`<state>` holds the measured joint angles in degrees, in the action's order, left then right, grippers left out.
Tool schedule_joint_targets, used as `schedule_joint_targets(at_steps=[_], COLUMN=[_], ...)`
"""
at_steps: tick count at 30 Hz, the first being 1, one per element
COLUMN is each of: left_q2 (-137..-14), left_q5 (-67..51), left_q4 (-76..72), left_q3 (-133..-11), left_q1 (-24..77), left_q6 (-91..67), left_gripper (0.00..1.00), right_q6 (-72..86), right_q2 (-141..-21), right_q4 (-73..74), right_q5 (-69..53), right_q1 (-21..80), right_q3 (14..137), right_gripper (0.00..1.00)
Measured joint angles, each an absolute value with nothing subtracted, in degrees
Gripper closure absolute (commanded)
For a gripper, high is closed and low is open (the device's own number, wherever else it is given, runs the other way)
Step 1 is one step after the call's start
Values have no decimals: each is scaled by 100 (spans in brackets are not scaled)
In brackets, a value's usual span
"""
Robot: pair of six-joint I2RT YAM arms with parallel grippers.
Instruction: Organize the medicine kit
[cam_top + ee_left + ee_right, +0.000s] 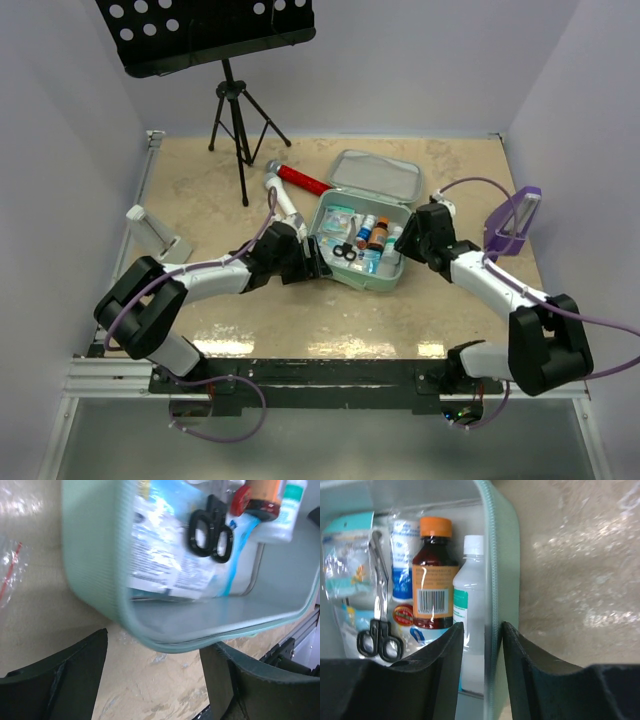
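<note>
Mint-green plastic makes the square medicine kit (365,282), which sits open near the middle of the beige tabletop (200,200), a bit to the right. Its matching lid (378,176) is tipped back behind it. Inside lie black-handled scissors (379,640), a brown bottle with an orange cap (434,590), a white plastic bottle (470,600) and some blue and white packets (347,560). They are packed side by side, so the box looks nearly tidy. The right pincer (404,248) is at the right wall of the box, with one finger inside and one outside, close together. It seems to pinch the wall, I think to keep the box from sliding. The left pincer (320,262) is just beside the left wall, spread wide and holding nothing, maybe ready to steady that side. A red stick with a grey end (297,178) and a long white thing (283,205) that I cannot make out lie outside the box, near its left. My guess is they may need to go in. The tabletop looks like stone, with shiny spots. Pale walls stand around it. A black music stand on three legs (232,100), a purple stand (512,222) and a small white stand (155,232) are there too.
</note>
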<state>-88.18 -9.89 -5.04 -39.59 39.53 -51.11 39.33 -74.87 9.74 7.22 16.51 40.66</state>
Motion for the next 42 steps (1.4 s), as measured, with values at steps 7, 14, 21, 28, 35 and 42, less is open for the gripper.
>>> schedule_joint_targets(at_steps=[7, 14, 21, 28, 35, 42], left_q2=[-8818, -8759, -7640, -7253, -8348, -8945], left_q5=[-587, -268, 185, 373, 342, 381], left_q4=[-167, 154, 550, 482, 287, 268], left_q3=[-4250, -4294, -3909, -3927, -4344, -4803], left_q1=[3951, 3948, 3938, 3940, 4051, 4169], left_q6=[-5009, -5002, -5164, -5629, -6051, -6005], left_gripper=[23, 21, 5, 2, 6, 34], right_q6=[4237, 4499, 4233, 3699, 3441, 3352], right_q2=[-7323, -7094, -6425, -6285, -6375, -6366], right_q4=[867, 947, 1463, 1538, 1601, 1592], right_q5=[742, 622, 624, 530, 429, 327], right_q1=[2506, 2884, 2899, 2904, 2923, 2923], right_q3=[3765, 3463, 3791, 4357, 4611, 4668], right_gripper=[59, 52, 45, 45, 46, 47])
